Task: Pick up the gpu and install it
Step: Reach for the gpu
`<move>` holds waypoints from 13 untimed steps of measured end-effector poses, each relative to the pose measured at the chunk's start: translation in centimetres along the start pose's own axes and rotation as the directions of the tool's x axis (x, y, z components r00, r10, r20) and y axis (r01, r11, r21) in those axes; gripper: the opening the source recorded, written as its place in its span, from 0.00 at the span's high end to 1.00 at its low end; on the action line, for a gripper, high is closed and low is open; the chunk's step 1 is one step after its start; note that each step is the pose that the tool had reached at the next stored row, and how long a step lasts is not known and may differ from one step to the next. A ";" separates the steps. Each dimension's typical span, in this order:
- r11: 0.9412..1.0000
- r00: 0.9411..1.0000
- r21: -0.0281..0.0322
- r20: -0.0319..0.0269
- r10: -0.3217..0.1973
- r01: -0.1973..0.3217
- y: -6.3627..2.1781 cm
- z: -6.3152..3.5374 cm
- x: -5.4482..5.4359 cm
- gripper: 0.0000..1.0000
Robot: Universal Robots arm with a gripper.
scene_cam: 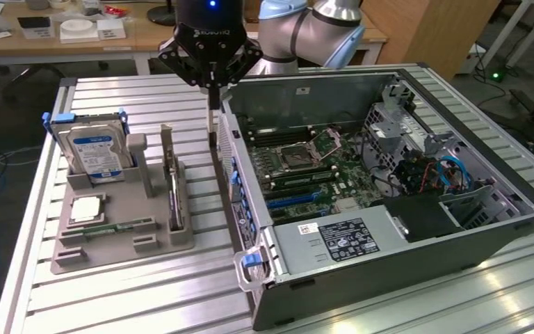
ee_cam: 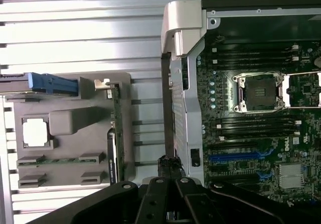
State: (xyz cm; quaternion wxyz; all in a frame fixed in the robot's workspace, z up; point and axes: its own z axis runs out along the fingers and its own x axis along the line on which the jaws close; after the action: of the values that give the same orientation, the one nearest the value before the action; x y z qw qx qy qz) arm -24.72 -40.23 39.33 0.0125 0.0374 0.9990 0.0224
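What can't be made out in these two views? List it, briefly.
- gpu: it stands edge-on in the grey holder in both views, so its cooler face is hidden.
- fingers: shut, above the computer case wall. Neither view shows whether they touch it.
- hard drive: the label print is too small to read in the exterior view.
- Case interior: partly cut off by the wrist view's edge.

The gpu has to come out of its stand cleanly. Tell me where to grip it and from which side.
Probably grip the gpu at the middle of its upper long edge, coming straight down from above. It stands on edge in the grey holder, lower edge slotted, both flat faces free to pinch.
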 end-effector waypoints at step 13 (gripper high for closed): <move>1.000 1.000 0.000 0.000 0.000 0.000 -0.21 -0.05 1.7 0.89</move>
State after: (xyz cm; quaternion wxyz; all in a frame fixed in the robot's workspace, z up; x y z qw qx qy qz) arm -26.46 -40.31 39.33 0.0125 0.0374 0.9990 0.0224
